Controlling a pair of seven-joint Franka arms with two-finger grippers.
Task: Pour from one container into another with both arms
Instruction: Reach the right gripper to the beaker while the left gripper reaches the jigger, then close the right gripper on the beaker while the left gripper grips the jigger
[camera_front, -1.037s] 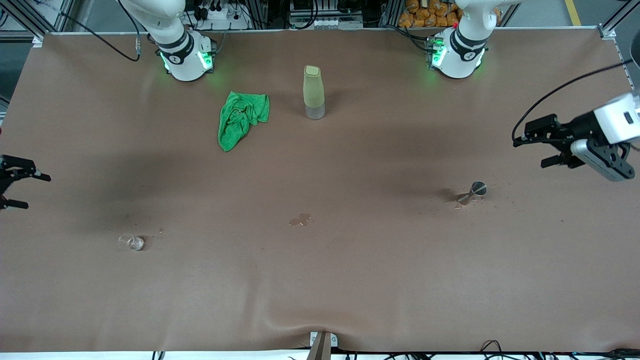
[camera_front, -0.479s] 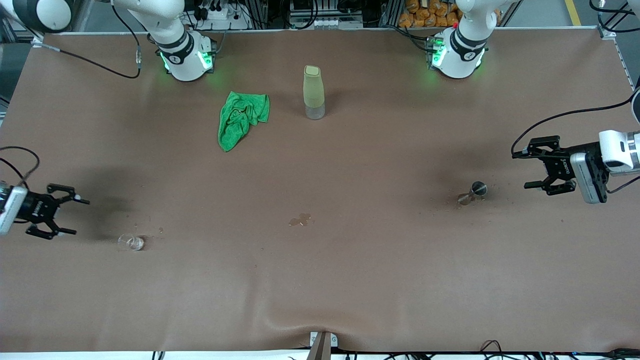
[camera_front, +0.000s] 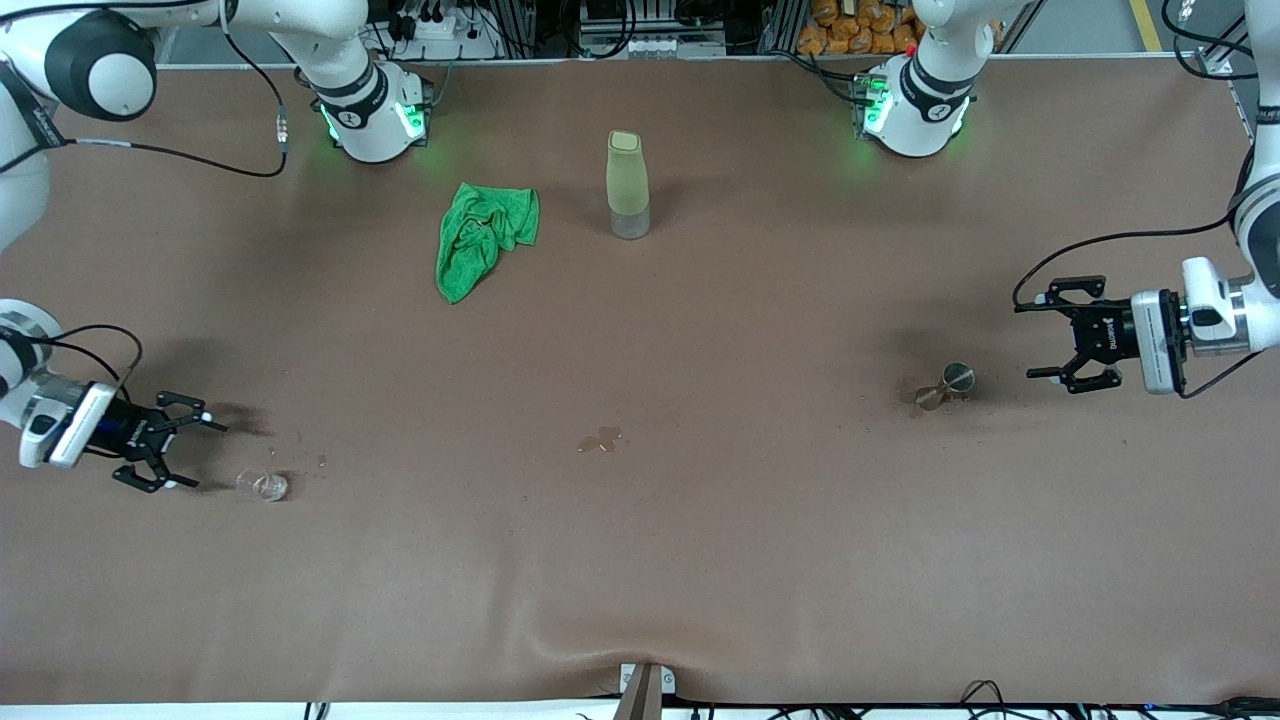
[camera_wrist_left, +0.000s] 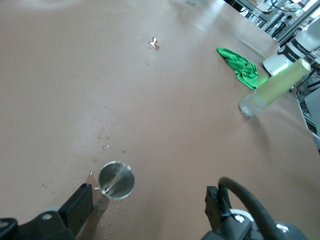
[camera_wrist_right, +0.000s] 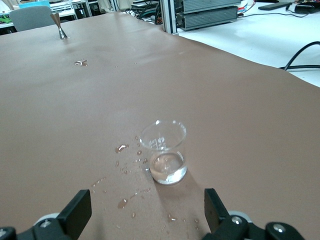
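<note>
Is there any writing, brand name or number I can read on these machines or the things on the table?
White lettering on the left hand: too small to read.
Round marks on the two arm bases: too small to read.
Glass cup: faint marks, unreadable.
Jigger, bottle, green cloth: no writing visible.

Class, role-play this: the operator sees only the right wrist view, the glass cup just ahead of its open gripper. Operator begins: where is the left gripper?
Observer: The left gripper is open, high over the table beside the jigger, toward the left arm's end.
Operator: My right gripper faces the glass cup. What else stands here?
Observer: A tall bottle stands upright between the arm bases.
Operator: Anything beside it?
Observer: A crumpled green cloth, toward the right arm's end.
</note>
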